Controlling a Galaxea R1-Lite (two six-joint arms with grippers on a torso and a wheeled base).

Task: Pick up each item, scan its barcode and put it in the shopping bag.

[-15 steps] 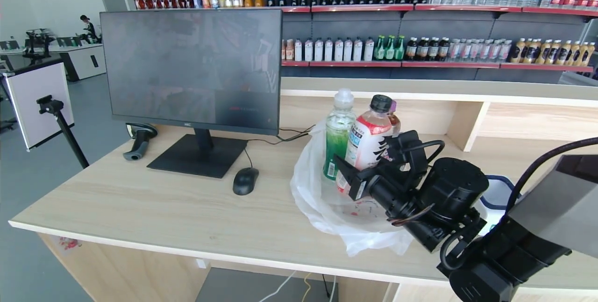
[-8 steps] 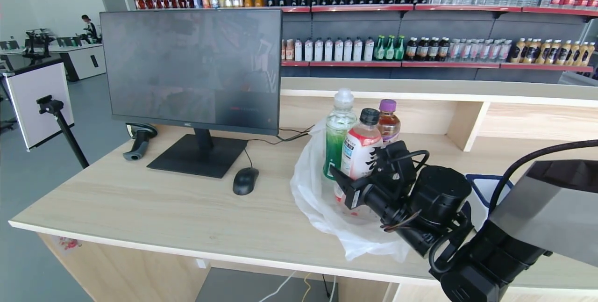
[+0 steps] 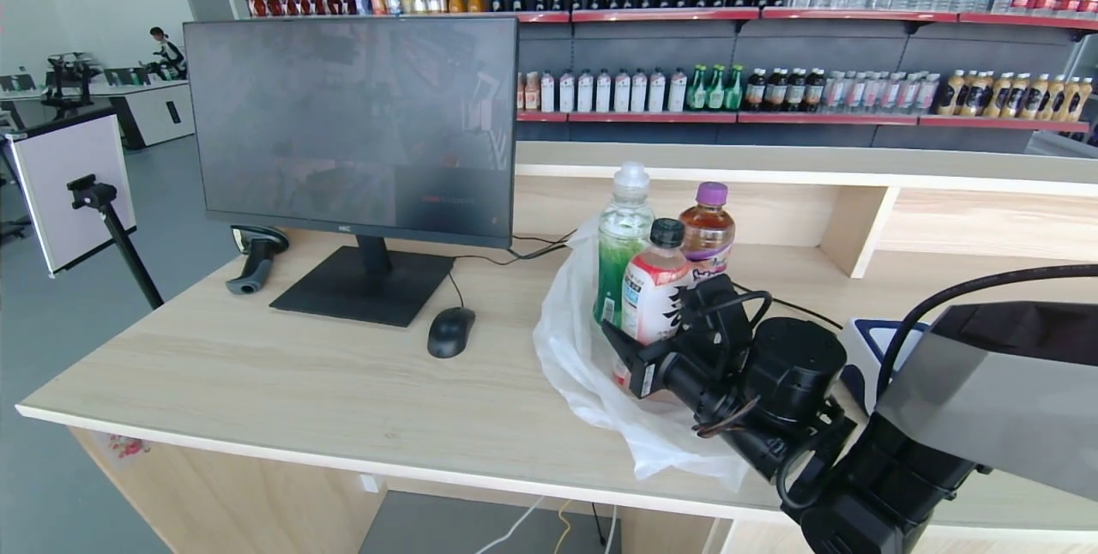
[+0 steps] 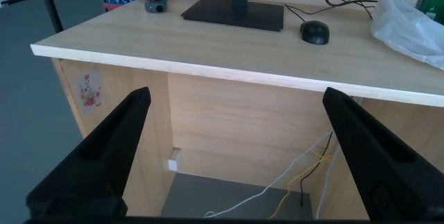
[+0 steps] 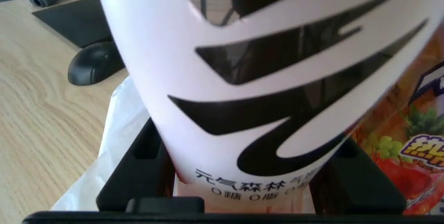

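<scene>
Working at a long wooden counter [image 3: 257, 382], with a dark monitor [image 3: 352, 125] standing on its left half. Right of the monitor, slumped open on the counter: a white plastic shopping bag [image 3: 566, 357]. Standing upright inside it: a tall white-capped bottle with a green label [image 3: 619, 254] and, just beside it on the right, a shorter purple-capped bottle [image 3: 707, 232]. Held upright just in front of those two, low in the bag's mouth: a black-capped bottle with a white and pink label [image 3: 654, 292], clamped around its lower body by the right gripper [image 3: 665, 331], one jaw on each side. Resting on the bag's floor or hanging just above it: cannot tell. Held level, in front of the counter's front edge, well apart from the bag: the left gripper [image 4: 232, 154], jaws spread wide on nothing. Lying near the monitor's foot: a black mouse [image 3: 450, 331]. Farther left, by the monitor's far corner: a handheld scanner [image 3: 253, 258].

Judging by this layout: two items bagged, a third gripped and nearly delivered, presumably scanned, though not provable from here. Left to do: letting go and pulling the arm clear. Behind the right arm, mostly hidden: a blue-rimmed white container [image 3: 866, 340], contents impossible to tell, so possibly more items waiting.
</scene>
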